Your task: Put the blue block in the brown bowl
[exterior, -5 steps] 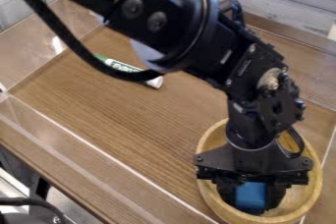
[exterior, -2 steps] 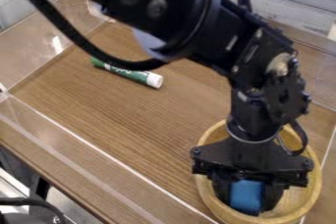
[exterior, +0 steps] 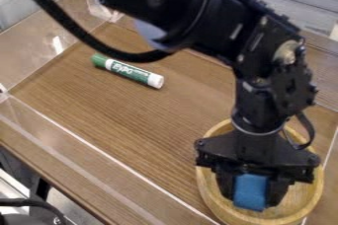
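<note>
One arm only, and you have its gripper (exterior: 255, 182) pointing straight down over the brown bowl (exterior: 211, 185), jaws closed on the blue block (exterior: 251, 189). The block hangs inside the bowl's rim line, but whether it touches the bowl floor cannot be read from this angle.

Change over the last second: the upper arm has swung aside, so the green-and-white marker (exterior: 126, 71), half hidden before, now lies fully exposed on the table (exterior: 119, 130), well apart from the bowl. The gripper itself has kept its place over the bowl, grip unchanged.

Judgement: transport is done; what remains is for you to release the block and clear out.

Materials:
- block: small, matte, medium blue, flat-faced, rectangular
- bowl: round, shallow, pale wood, thick rim
- table: brown wood grain, clear walls around it
- marker: slim tube, green with white cap end
</note>
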Available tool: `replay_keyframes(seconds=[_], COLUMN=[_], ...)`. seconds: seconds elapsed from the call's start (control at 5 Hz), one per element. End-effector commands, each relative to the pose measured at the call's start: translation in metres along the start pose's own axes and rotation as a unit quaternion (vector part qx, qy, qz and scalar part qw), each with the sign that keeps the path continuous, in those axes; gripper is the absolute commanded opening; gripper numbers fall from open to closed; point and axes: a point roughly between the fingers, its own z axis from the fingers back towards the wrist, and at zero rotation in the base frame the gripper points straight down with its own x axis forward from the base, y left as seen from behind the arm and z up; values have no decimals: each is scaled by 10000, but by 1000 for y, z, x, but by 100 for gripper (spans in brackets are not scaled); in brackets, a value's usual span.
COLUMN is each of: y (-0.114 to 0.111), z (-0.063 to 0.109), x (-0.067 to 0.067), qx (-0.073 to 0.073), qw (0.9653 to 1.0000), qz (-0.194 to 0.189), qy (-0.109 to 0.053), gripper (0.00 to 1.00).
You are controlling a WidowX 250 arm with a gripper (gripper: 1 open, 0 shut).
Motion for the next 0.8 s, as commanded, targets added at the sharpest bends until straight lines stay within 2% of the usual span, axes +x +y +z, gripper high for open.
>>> replay_keyframes(seconds=[0.0,0.6], y=[-8,-6], z=[11,8], x=[13,18], qx=[-206,-207], qw=[9995,9995], qz=[-49,-112], qy=[-213,-192], gripper=[0,0])
